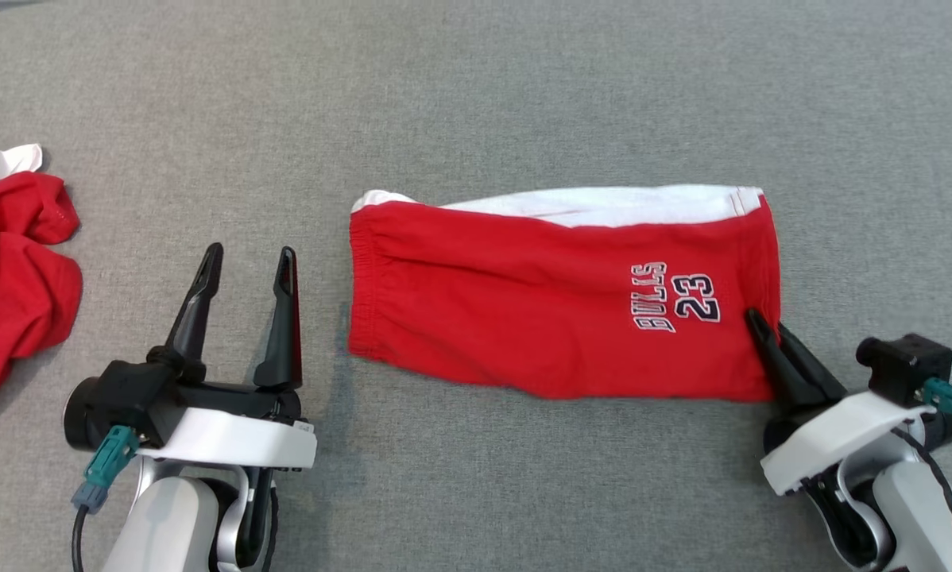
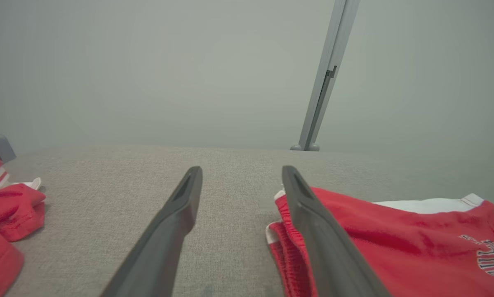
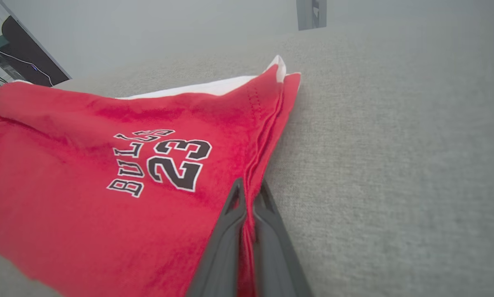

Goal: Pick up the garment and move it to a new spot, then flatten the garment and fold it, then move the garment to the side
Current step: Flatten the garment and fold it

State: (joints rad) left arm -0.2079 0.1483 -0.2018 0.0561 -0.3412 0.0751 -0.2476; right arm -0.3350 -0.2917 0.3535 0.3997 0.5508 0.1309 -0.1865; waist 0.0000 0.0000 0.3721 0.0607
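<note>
The garment (image 1: 555, 294) is a pair of red shorts with white trim and "BULLS 23" lettering, folded flat in the middle of the grey table. My right gripper (image 1: 766, 326) is shut on the garment's right hem near its lower corner; the right wrist view shows the red hem (image 3: 250, 185) pinched between the two dark fingers. My left gripper (image 1: 249, 260) stands open just left of the elastic waistband, apart from it. In the left wrist view the waistband (image 2: 288, 255) lies beside the right-hand finger.
A second red and white garment (image 1: 11, 270) lies crumpled at the table's left edge, also in the left wrist view (image 2: 8, 214). A grey metal post (image 2: 323, 82) stands beyond the table's far edge. Grey cloth covers the table (image 1: 476, 95).
</note>
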